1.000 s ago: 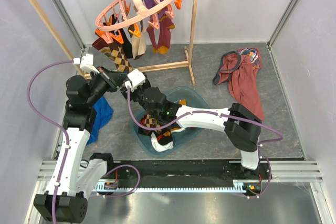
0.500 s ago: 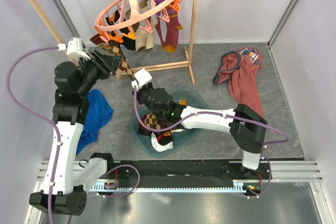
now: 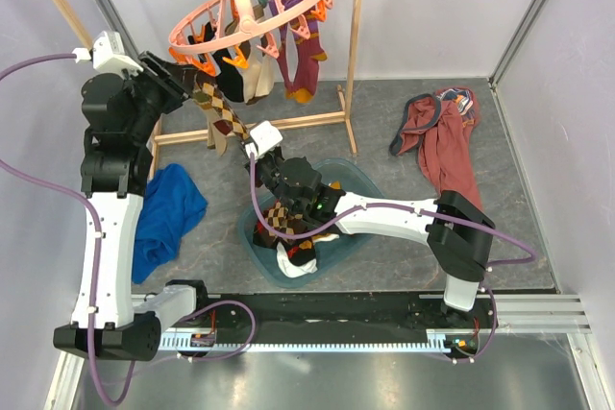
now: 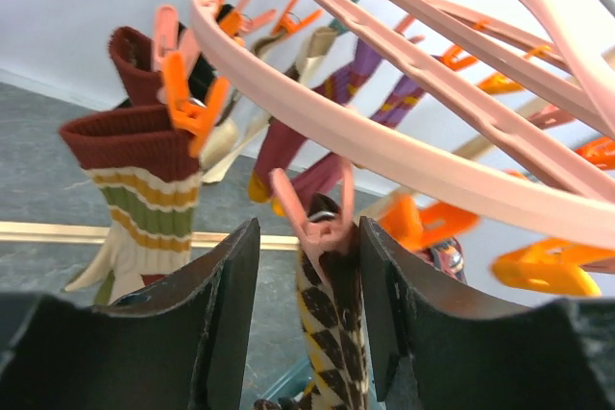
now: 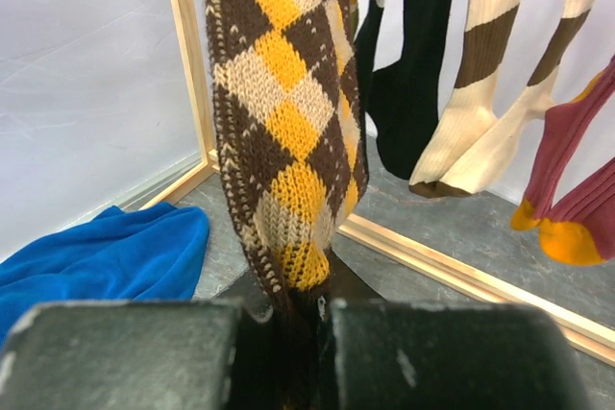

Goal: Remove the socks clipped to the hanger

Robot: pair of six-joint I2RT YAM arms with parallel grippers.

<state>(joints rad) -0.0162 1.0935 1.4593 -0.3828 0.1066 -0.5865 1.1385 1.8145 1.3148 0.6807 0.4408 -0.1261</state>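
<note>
The pink ring hanger (image 3: 252, 14) hangs from the rack with several socks clipped under it. My left gripper (image 3: 181, 85) is raised to its rim. In the left wrist view it (image 4: 307, 266) is open, its jaws standing either side of a pink clip (image 4: 322, 223) that pinches the top of the argyle sock (image 4: 332, 324). There is a gap on the left side. My right gripper (image 3: 240, 139) is shut on that sock's lower end (image 5: 279, 112), which runs down between its fingers (image 5: 322, 309). The sock (image 3: 219, 108) stretches slanted between clip and gripper.
Other clipped socks hang close by: maroon-green striped (image 4: 144, 170), black with white stripes (image 5: 413, 84), beige-brown (image 5: 480, 93), purple (image 3: 300, 60). Wooden rack post (image 3: 356, 45) and base bar (image 5: 461, 276). Teal basin (image 3: 357, 180) holds socks. Blue cloth (image 3: 163, 218) lies left, maroon garment (image 3: 442, 141) right.
My left arm rose from just below the hanger to its rim, and its jaws opened around the pink clip. My right gripper shut on the argyle sock's lower end.
</note>
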